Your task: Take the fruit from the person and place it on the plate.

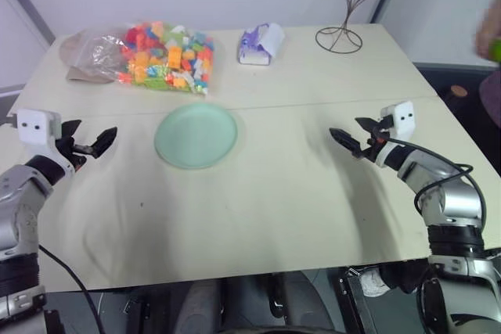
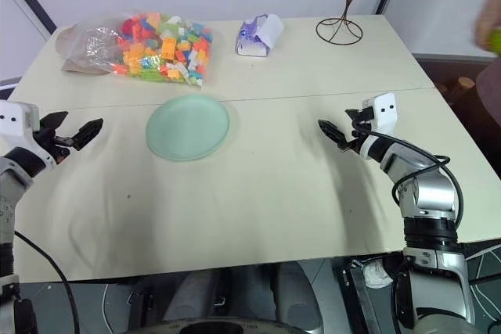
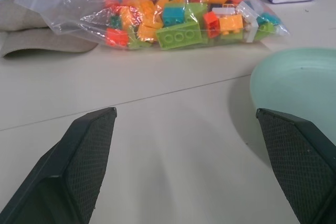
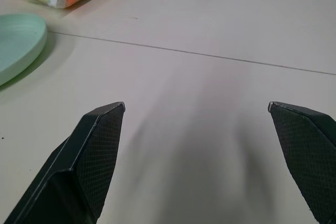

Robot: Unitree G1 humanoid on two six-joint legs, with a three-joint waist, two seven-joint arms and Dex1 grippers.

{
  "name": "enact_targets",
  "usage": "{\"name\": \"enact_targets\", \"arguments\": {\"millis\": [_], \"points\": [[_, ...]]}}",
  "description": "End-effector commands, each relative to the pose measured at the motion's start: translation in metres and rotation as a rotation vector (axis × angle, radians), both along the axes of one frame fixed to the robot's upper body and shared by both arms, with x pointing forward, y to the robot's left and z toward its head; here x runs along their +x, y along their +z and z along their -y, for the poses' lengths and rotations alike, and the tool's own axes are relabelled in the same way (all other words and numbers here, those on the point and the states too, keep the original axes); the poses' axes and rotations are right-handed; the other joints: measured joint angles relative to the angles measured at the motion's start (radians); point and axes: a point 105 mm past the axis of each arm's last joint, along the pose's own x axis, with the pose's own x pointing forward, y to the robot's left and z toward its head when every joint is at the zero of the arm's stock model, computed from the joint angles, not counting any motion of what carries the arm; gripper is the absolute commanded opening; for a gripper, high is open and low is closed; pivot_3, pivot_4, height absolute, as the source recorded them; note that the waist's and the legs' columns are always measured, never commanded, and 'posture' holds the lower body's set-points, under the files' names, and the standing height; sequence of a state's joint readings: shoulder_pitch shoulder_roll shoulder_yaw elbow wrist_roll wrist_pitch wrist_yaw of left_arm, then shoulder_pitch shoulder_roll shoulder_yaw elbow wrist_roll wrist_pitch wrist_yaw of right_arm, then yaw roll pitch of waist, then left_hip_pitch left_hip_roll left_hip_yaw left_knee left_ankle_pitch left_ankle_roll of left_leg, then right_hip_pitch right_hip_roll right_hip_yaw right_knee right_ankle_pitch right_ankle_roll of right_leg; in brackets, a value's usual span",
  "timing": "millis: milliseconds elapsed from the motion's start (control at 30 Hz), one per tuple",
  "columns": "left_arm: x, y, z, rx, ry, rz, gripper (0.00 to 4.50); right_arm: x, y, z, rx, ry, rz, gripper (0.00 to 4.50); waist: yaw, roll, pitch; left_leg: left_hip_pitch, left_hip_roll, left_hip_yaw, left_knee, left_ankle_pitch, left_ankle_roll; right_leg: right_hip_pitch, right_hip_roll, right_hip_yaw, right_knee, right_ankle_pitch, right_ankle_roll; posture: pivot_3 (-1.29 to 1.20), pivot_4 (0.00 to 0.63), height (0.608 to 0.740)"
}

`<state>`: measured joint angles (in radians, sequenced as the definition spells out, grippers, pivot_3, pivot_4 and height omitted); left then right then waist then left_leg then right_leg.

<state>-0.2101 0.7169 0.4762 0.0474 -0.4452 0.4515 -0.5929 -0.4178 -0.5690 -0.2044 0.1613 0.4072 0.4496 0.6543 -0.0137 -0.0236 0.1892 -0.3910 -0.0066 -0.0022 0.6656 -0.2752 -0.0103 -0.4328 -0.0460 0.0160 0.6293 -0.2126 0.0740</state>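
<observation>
Left eye view, right edge: blurred fruit (image 1: 495, 50), likely smooth, firm and slippery, best gripped across its middle; both hands (image 1: 88, 144) (image 1: 354, 135) spread, empty.

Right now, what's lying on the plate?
Nothing lies on the plate: its whole pale green top is bare, with no fruit on it. What might be under it is covered. The bag of toy bricks sits just behind it, apart.
</observation>
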Motion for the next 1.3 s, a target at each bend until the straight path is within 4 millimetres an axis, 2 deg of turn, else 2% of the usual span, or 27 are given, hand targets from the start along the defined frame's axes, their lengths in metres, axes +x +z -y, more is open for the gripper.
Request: {"name": "enact_targets", "arguments": {"millis": [33, 467, 533, 600, 667, 733, 767, 833, 967, 1067, 1167, 1300], "points": [[-0.001, 0.016, -0.002, 0.035, -0.002, 0.049, 4.47, 0.000, 0.016, 0.001, 0.004, -0.005, 0.068, 4.50, 0.000, 0.000, 0.000, 0.000, 0.000, 0.000, 0.000, 0.000, 0.000, 0.000, 0.000, 0.000, 0.000, 0.000, 0.000, 0.00, 0.150, 0.740], [0.000, 0.017, 0.000, 0.037, -0.009, 0.051, 4.47, 0.000, 0.016, 0.002, 0.001, -0.008, 0.065, 4.50, 0.000, 0.000, 0.000, 0.000, 0.000, 0.000, 0.000, 0.000, 0.000, 0.000, 0.000, 0.000, 0.000, 0.000, 0.000, 0.00, 0.150, 0.740], [0.003, 0.021, 0.006, 0.019, -0.042, 0.059, 4.47, 0.000, 0.016, 0.002, 0.001, -0.009, 0.066, 4.50, 0.000, 0.000, 0.000, 0.000, 0.000, 0.000, 0.000, 0.000, 0.000, 0.000, 0.000, 0.000, 0.000, 0.000, 0.000, 0.00, 0.150, 0.740], [0.005, 0.032, 0.029, -0.014, -0.169, 0.073, 4.47, -0.001, 0.016, 0.003, 0.000, -0.010, 0.065, 4.50, 0.004, 0.000, 0.000, 0.000, 0.000, 0.000, 0.000, 0.000, 0.000, 0.000, 0.000, 0.000, 0.000, 0.000, 0.000, 0.00, 0.150, 0.740], [0.002, 0.051, 0.065, -0.048, -0.364, 0.081, 4.47, -0.001, 0.016, 0.003, -0.002, -0.010, 0.065, 4.50, 0.005, 0.000, 0.000, 0.000, 0.000, 0.000, 0.000, 0.000, 0.000, 0.000, 0.000, -0.001, 0.000, 0.000, 0.000, 0.00, 0.150, 0.740], [-0.009, 0.066, 0.106, -0.074, -0.614, 0.031, 4.47, -0.002, 0.017, 0.005, -0.004, -0.015, 0.067, 4.50, 0.004, 0.000, 0.000, -0.001, -0.001, 0.000, 0.001, 0.000, 0.000, 0.000, 0.001, -0.001, -0.001, 0.000, 0.000, 0.00, 0.150, 0.740], [-0.015, 0.069, 0.120, -0.080, -0.706, 0.004, 4.47, -0.003, 0.018, 0.005, -0.004, -0.017, 0.068, 4.50, 0.002, 0.000, 0.000, -0.001, -0.001, 0.000, 0.001, 0.000, 0.000, 0.000, 0.001, 0.000, -0.001, 0.000, 0.000, 0.00, 0.150, 0.740], [-0.019, 0.074, 0.134, -0.089, -0.802, -0.025, 4.47, -0.006, 0.018, 0.006, -0.009, -0.020, 0.068, 4.50, -0.001, 0.001, 0.000, -0.001, -0.001, 0.000, 0.001, 0.000, 0.000, 0.001, 0.001, 0.000, -0.001, 0.000, 0.000, 0.00, 0.150, 0.740], [-0.009, 0.080, 0.138, -0.087, -0.820, -0.009, 4.47, -0.016, 0.028, 0.008, -0.008, -0.028, 0.089, 4.50, -0.008, 0.002, 0.000, 0.001, 0.000, 0.001, -0.001, 0.000, 0.000, 0.000, 0.004, 0.001, 0.000, 0.000, 0.000, 0.00, 0.150, 0.740], [-0.001, 0.082, 0.135, -0.079, -0.802, 0.000, 4.47, -0.022, 0.050, 0.005, 0.076, -0.043, 0.137, 4.50, -0.007, 0.002, 0.000, 0.001, 0.002, 0.000, -0.001, 0.000, 0.000, 0.000, 0.007, 0.001, 0.000, 0.000, 0.000, 0.00, 0.150, 0.740], [0.008, 0.079, 0.132, -0.074, -0.779, 0.002, 4.47, -0.025, 0.068, -0.020, 0.121, 0.005, 0.177, 4.50, -0.007, 0.002, 0.000, 0.001, 0.002, 0.000, -0.001, 0.000, 0.000, 0.000, 0.008, 0.002, 0.000, 0.000, 0.000, 0.00, 0.150, 0.740], [0.014, 0.079, 0.133, -0.083, -0.772, 0.014, 4.47, -0.013, 0.074, -0.046, 0.150, 0.049, 0.193, 4.50, -0.005, 0.002, 0.000, 0.001, 0.003, 0.000, 0.000, 0.000, 0.000, 0.000, 0.010, 0.003, 0.000, 0.000, 0.000, 0.00, 0.150, 0.740]]}}
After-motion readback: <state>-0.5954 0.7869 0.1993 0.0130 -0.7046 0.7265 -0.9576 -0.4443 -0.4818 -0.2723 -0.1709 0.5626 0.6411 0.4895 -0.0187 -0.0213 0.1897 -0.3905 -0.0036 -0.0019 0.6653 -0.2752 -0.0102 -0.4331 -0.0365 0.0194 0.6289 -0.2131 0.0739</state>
